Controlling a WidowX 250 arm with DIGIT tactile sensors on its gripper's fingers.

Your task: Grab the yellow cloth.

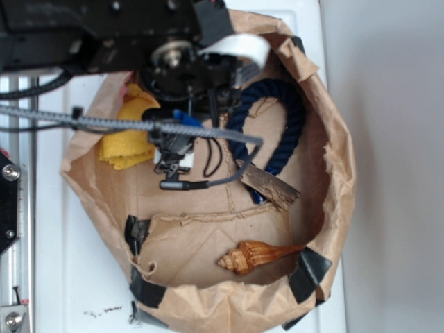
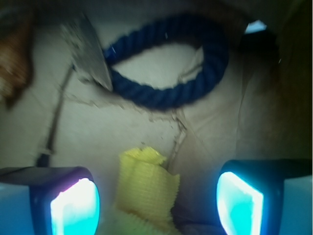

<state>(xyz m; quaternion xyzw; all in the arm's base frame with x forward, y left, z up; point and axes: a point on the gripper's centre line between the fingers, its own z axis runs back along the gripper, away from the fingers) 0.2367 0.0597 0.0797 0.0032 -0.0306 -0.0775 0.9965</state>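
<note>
We see the gripper [image 2: 156, 198] with fingers apart, yellow cloth [image 2: 146, 188] between them; navy rope loop [image 2: 168, 63] lies farther off.

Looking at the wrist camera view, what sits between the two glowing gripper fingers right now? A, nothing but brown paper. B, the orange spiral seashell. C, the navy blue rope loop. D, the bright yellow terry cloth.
D: the bright yellow terry cloth rises between the open gripper's fingers, while the navy blue rope loop lies farther ahead.
</note>
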